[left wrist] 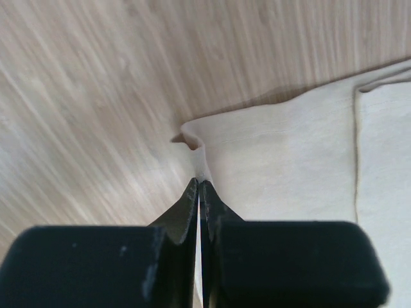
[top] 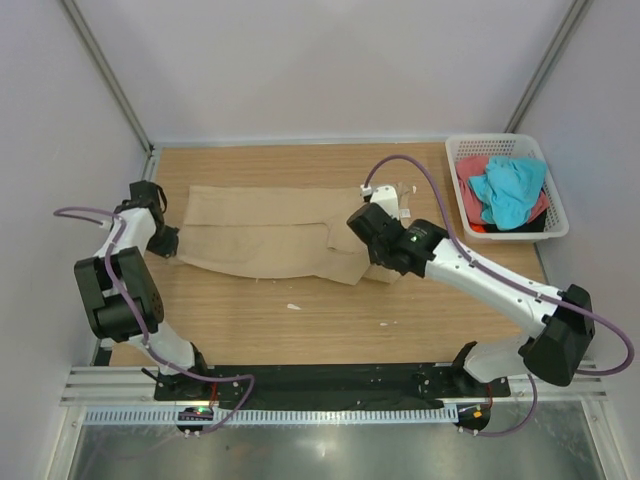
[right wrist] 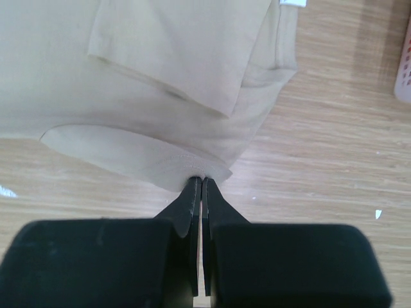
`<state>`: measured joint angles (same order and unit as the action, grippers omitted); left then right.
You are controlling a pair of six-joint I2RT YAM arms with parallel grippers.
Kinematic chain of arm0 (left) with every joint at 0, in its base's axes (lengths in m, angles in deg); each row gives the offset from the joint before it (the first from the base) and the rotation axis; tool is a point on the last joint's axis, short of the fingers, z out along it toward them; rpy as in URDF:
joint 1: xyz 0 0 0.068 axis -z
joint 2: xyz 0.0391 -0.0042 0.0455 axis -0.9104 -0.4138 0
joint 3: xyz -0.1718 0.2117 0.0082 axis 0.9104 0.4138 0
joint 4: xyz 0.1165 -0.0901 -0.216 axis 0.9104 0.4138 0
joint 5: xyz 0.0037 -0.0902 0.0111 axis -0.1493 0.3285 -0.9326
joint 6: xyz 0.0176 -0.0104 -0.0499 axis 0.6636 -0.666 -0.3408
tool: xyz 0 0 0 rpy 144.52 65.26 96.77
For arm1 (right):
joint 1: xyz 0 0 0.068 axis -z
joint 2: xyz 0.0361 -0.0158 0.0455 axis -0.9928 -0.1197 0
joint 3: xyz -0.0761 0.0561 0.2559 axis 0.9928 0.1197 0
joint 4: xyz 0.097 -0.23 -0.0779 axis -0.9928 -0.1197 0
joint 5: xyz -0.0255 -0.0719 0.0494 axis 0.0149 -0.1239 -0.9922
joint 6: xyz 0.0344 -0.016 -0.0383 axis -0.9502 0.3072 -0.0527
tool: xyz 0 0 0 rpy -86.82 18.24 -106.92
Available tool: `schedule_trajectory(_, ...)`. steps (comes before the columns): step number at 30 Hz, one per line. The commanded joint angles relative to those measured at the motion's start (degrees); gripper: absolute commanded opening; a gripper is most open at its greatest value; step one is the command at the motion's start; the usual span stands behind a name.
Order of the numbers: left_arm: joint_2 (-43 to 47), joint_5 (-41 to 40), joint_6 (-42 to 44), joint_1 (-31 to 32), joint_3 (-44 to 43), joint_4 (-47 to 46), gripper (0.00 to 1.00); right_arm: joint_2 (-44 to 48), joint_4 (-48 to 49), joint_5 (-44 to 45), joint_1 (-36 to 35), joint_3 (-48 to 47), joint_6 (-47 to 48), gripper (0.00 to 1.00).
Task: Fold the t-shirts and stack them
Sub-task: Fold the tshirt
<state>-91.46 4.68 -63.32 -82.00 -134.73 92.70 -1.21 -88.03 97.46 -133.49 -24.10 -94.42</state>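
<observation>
Two pinches hold the tan t-shirt (top: 270,232), which lies spread lengthwise across the middle of the table (top: 300,330) with one sleeve already turned in. The left end effector (left wrist: 200,184) is closed tight on a small tuck of cloth at the shirt's left end. The right end effector (right wrist: 203,179) is closed on the near corner at the right end. The step in hand looks like a lengthwise fold, near edge over to far edge. To do it well, both arms should rise together to the same height, keep the hem lightly taut between them, and carry it straight across so the sleeve does not flop out. Both bites are thin, so a slow lift guards against slipping. The turquoise t-shirt (top: 510,192) and the coral-red t-shirt (top: 470,185) wait in the basket (top: 455,150).
</observation>
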Motion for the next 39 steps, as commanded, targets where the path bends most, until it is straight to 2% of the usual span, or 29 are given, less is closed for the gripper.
schedule_trajectory(1,-2.8,-0.2,-1.5,1.9,-4.4,-1.4,0.0,-2.3,2.9,0.8,3.1,-5.3,5.5,0.01)
schedule_trajectory(5,-6.5,-1.4,-2.2,3.3,-8.3,-0.8,0.0,-6.6,3.5,-1.0,8.5,-8.2,8.5,0.01)
schedule_trajectory(12,-13.9,-1.1,-1.5,4.1,-15.2,-0.3,0.0,-13.3,1.8,-3.9,14.2,-16.1,11.3,0.01)
schedule_trajectory(19,-18.3,-1.5,-0.7,4.8,-21.0,1.3,0.0,-17.7,1.5,-6.2,18.5,-19.5,13.1,0.01)
schedule_trajectory(27,-20.4,-1.3,-0.3,6.1,-23.9,0.3,0.0,-21.4,2.1,-7.6,20.0,-21.0,15.3,0.01)
schedule_trajectory(39,-24.4,-4.7,0.0,7.0,-27.7,2.9,0.0,-21.7,3.2,-7.7,20.5,-20.4,16.1,0.01)
